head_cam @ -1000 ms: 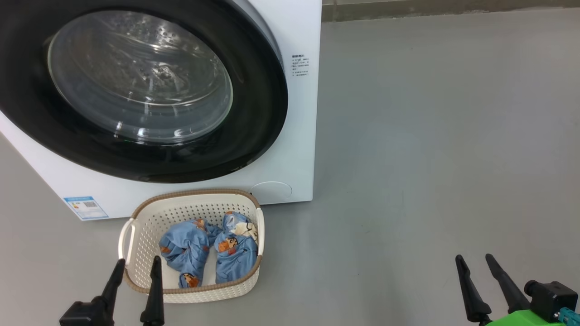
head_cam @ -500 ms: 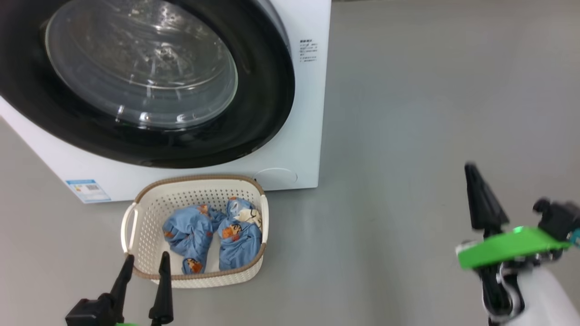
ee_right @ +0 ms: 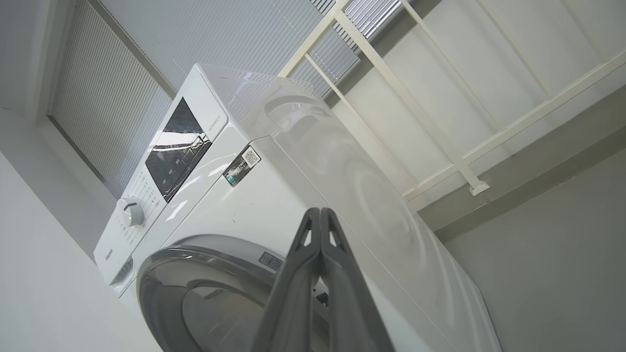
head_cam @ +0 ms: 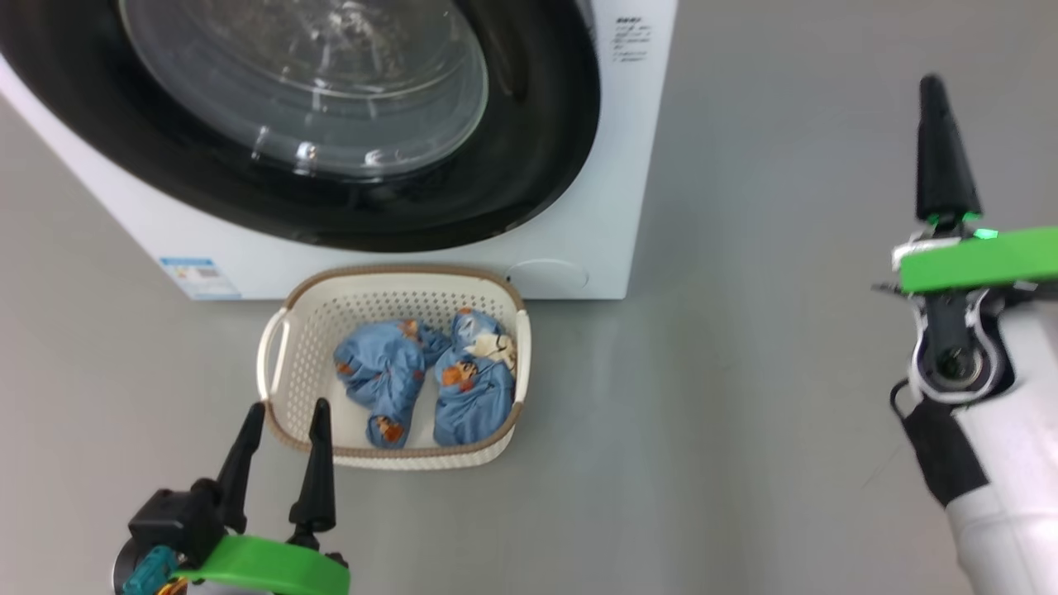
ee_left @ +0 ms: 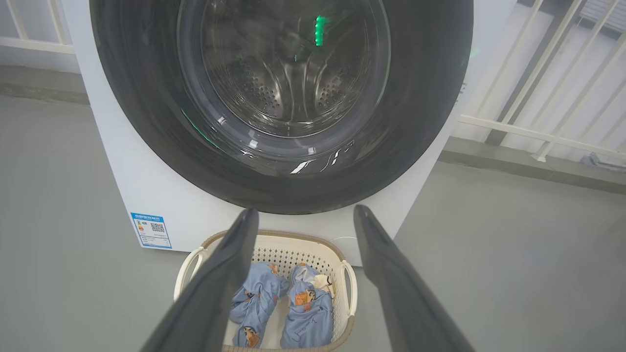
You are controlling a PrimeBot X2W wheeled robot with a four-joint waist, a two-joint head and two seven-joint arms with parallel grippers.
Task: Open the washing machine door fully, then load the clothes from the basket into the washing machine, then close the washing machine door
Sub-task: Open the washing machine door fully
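Note:
The white washing machine [head_cam: 603,207] stands at the top left of the head view, its round black door [head_cam: 537,149] closed flat against the front. On the floor just before it sits the cream basket [head_cam: 281,355] holding two bundles of light blue printed clothes [head_cam: 388,372]. My left gripper [head_cam: 285,417] hovers open at the basket's near left rim, nothing between its fingers; in the left wrist view its gripper [ee_left: 303,215] frames the basket [ee_left: 342,264], the clothes [ee_left: 303,313] and the door [ee_left: 420,107]. My right gripper [head_cam: 932,87] is raised at the right, fingers pressed together and empty, and in the right wrist view this gripper [ee_right: 320,212] points at the machine [ee_right: 313,161].
Bare grey floor [head_cam: 785,372] spreads to the right of the machine and basket. A white railing [ee_left: 538,132] runs behind the machine on its right. The control panel with a dial [ee_right: 129,211] faces the right wrist camera.
My right gripper has shut and its arm has risen from the lower right to high at the right. The head camera has shifted, so machine and basket sit further right and higher.

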